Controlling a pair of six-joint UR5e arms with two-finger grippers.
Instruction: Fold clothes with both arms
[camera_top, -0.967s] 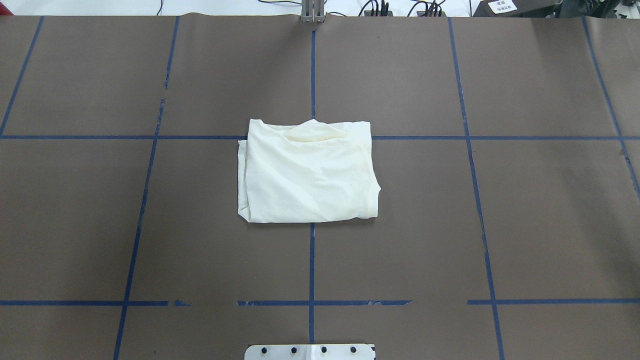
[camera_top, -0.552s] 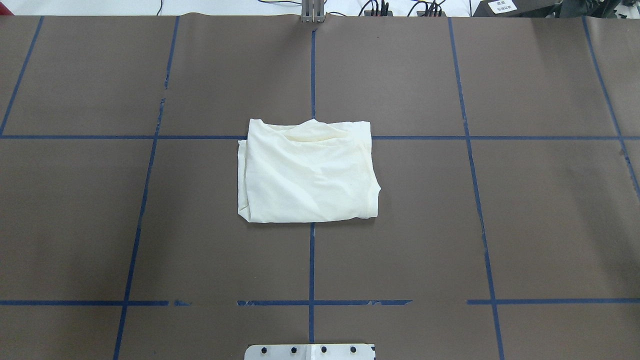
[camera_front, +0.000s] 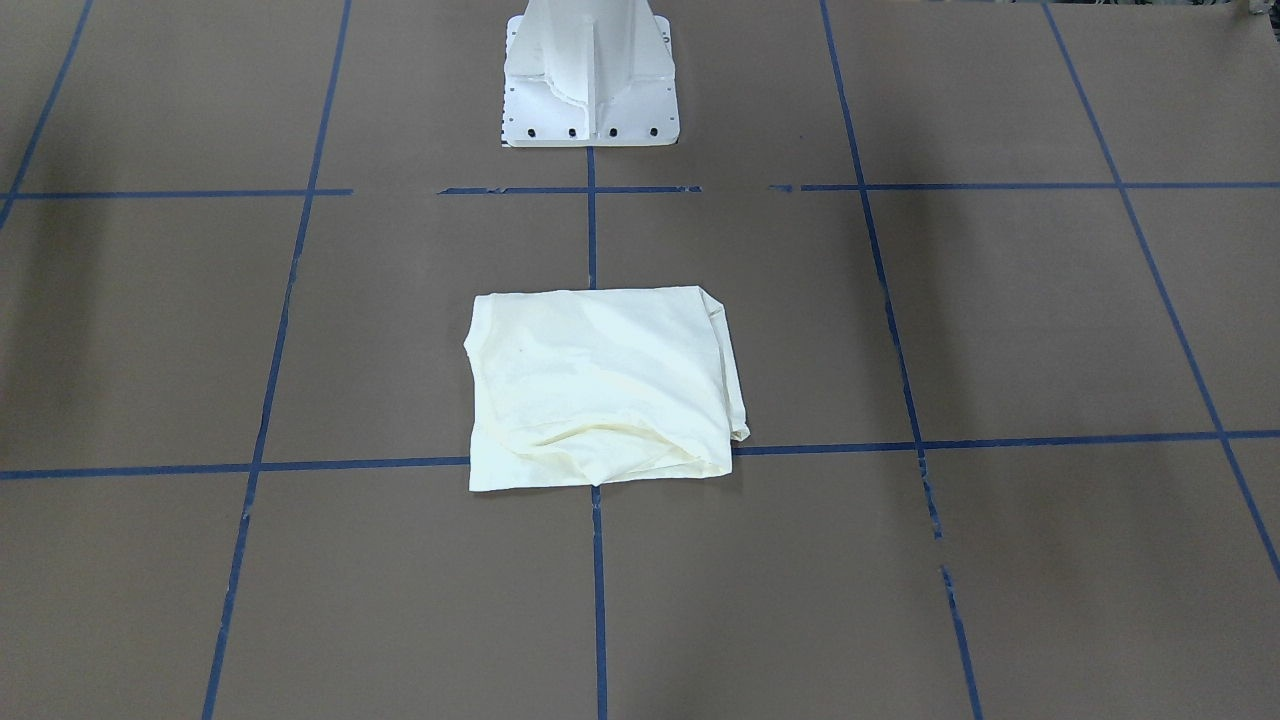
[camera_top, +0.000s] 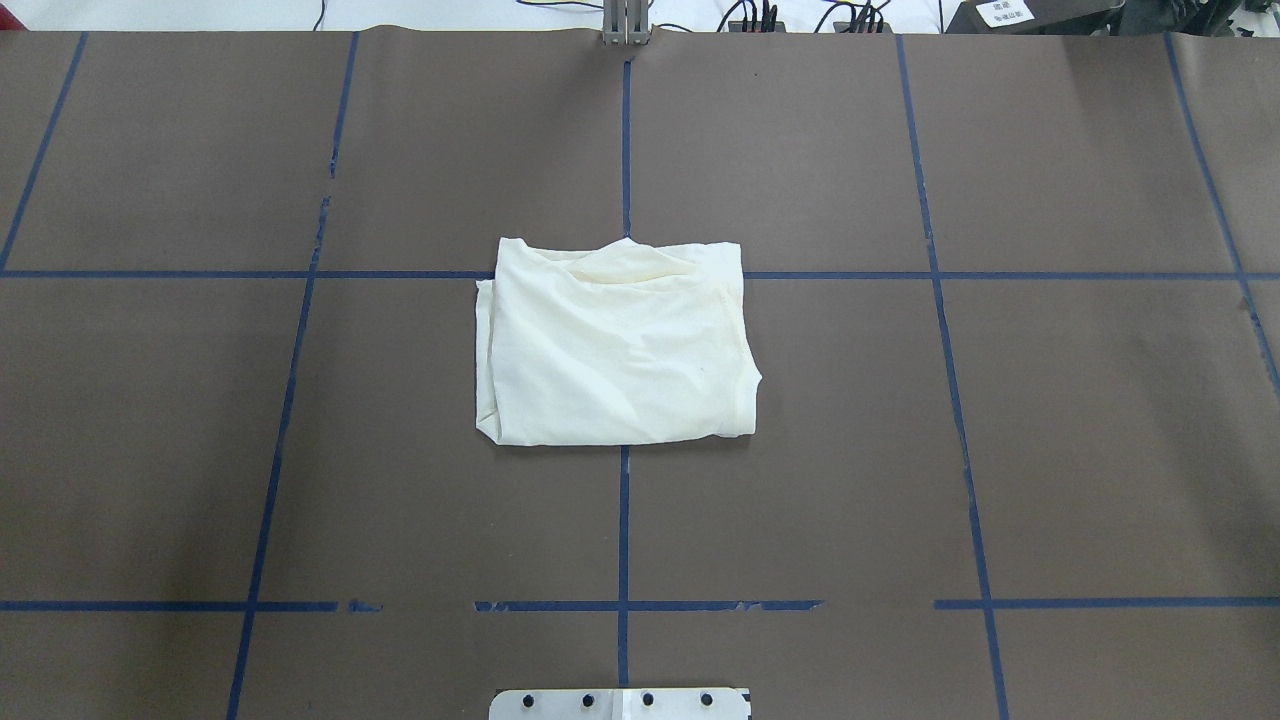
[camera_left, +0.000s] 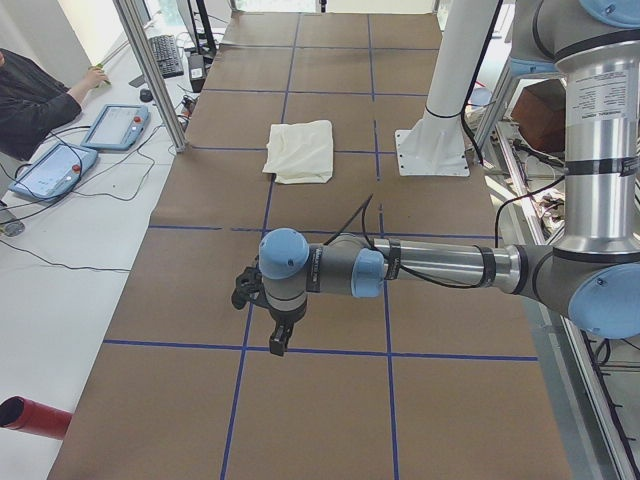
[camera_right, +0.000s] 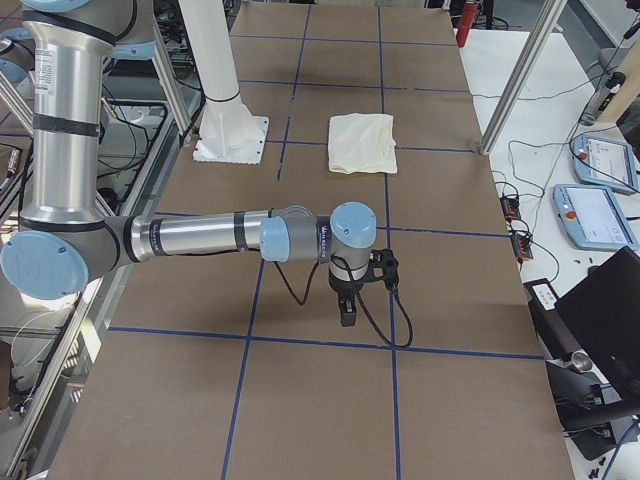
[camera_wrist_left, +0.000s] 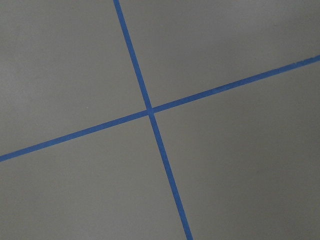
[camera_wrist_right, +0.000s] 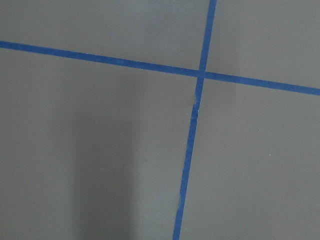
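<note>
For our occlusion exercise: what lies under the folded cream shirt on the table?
The brown table cover, with blue tape lines running in from four sides and vanishing beneath the shirt. Their crossing and the shirt's underside are hidden.

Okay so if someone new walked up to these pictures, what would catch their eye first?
The cream shirt comes first: a plain folded rectangle alone in the middle of the brown table, covering a crossing of the blue tape lines. Next come the left arm and right arm, stretched low over opposite table ends, with the left gripper and right gripper pointing down, far from the shirt.
</note>
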